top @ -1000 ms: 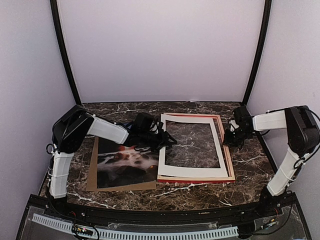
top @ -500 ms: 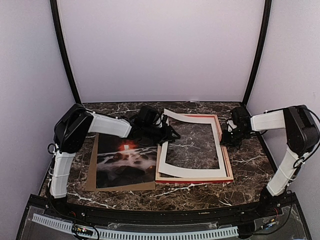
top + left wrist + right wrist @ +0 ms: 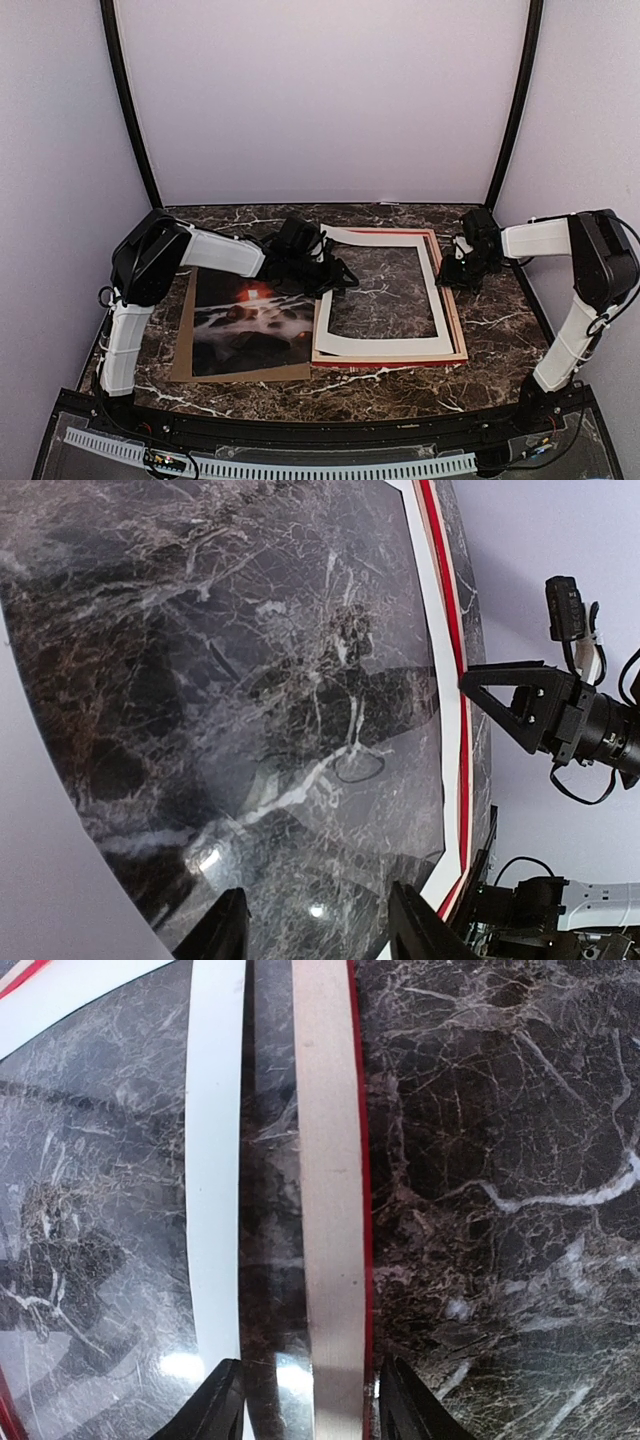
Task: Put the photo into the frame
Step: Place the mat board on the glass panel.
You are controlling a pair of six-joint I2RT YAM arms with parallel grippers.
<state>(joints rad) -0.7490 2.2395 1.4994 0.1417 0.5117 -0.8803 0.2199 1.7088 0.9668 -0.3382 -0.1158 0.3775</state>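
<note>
Both the left claw (image 3: 320, 930) and the right claw (image 3: 312, 1400) stand open; the photo (image 3: 255, 320) looks thin, light and bendable, so pinch gently at one edge.

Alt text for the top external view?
The photo lies on a brown board left of the frame, which holds a white mat. The left end effector is at the middle of the mat's left side, the right end effector over the frame's right rail.
</note>
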